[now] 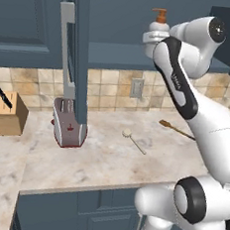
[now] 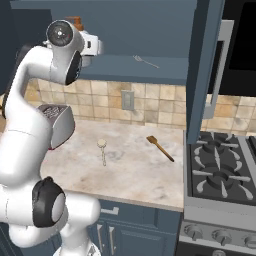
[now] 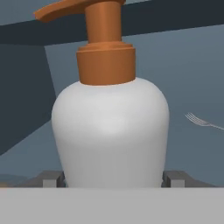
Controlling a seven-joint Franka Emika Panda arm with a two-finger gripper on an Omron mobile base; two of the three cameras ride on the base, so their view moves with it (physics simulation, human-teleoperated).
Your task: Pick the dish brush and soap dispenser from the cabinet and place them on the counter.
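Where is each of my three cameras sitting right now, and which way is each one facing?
Left base view: behind the arm on its left, looking forward and down at the counter; the white arm rises at lower right toward the soap dispenser in the cabinet.
Right base view: behind on the right, same counter plus a stove; the arm rises at lower left.
Hand view: on the hand, facing the dispenser close up, gripper open, fingertips either side.
Both base views share the dish brush lying on the counter.

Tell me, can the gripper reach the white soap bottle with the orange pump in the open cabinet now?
Probably yes. The gripper is already at the white soap bottle with the orange pump: its open fingers stand on both sides of the body.
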